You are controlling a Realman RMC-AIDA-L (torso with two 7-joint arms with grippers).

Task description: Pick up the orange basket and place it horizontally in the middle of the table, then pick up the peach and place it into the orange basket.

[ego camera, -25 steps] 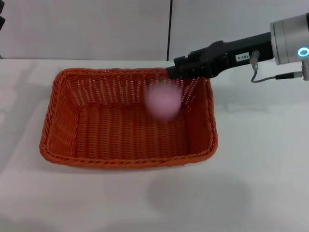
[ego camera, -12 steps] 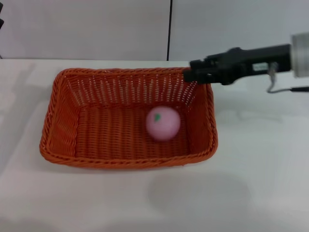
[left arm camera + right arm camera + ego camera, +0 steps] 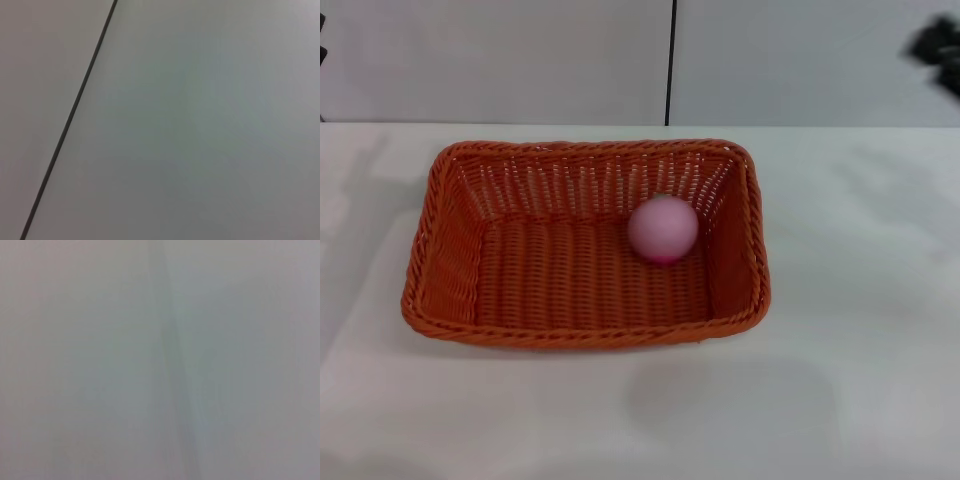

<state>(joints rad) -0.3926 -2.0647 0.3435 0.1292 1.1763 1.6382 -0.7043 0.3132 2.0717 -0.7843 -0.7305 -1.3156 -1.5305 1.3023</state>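
The orange basket [image 3: 455,270] lies lengthwise on the white table [image 3: 860,380], near its middle. The pink peach [image 3: 663,229] rests inside the basket on its floor, close to the far right corner and free of any gripper. My right gripper [image 3: 938,48] is a blurred dark shape at the upper right edge of the head view, high above and well to the right of the basket. Of my left arm only a dark sliver [image 3: 323,38] shows at the far left edge. Both wrist views show only a pale wall.
A pale wall with a dark vertical seam [image 3: 671,60] stands behind the table. Bare white tabletop surrounds the basket, widest in front and to the right.
The peach dropped from the right gripper into the basket and rolled a little toward the far right corner. The right arm drew back up and to the right, almost out of view.
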